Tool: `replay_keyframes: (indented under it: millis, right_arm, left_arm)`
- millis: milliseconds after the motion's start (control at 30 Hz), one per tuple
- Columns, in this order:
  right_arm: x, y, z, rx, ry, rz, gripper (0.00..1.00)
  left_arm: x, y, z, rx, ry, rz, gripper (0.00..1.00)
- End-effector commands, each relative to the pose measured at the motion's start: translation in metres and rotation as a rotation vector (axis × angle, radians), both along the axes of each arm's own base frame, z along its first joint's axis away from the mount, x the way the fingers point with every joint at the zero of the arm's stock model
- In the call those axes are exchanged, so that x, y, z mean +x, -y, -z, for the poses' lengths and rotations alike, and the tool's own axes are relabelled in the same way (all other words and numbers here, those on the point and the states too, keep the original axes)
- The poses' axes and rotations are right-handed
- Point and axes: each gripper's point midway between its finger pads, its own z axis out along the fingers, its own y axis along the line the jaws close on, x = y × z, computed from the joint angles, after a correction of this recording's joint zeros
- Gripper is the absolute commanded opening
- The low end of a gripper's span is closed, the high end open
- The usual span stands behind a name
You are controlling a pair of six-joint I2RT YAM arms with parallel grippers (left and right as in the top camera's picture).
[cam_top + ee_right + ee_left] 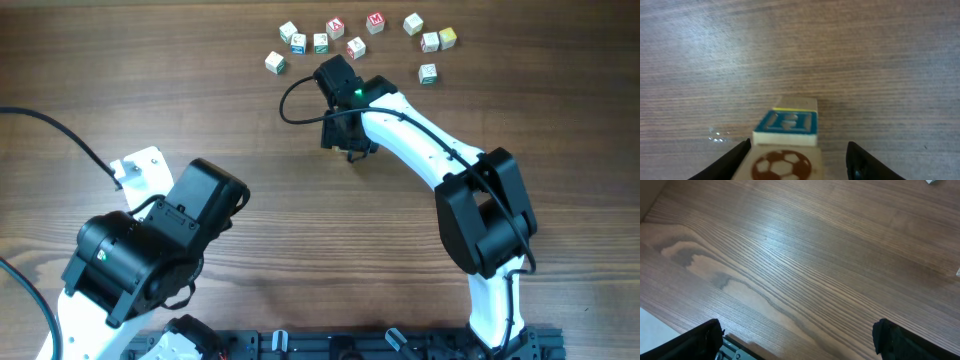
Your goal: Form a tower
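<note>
You're at the release step. The right gripper's (797, 161) jaws stand parted around the tower (786, 127), low in the centre of the right wrist view. There's a clear gap on the right, and the left finger sits just beside the football-printed top cube. Three cubes show, stacked on the tabletop (850, 50). From overhead the gripper hides the tower, just below the loose cubes (355, 47) along the top. Your left gripper's (797, 341) jaws gape over bare wood. Next, I'd judge, lift straight up without brushing the top cube.
</note>
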Motion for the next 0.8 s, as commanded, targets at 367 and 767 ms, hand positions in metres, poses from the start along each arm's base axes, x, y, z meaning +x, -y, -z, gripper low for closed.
replay_keyframes:
  millis: [367,767]
  right_arm:
    - [-0.0092,-0.0038,0.0127,0.020,-0.052,0.011,0.48]
    - [-0.0072,-0.0042,0.0124,0.021,-0.043,0.012,0.35]
  left_arm:
    - [-0.0010,-0.0017,-0.0005,-0.011,0.009,-0.019,1.00]
    - [-0.0010,-0.0016,-0.0004,-0.011,0.009,-0.019,1.00]
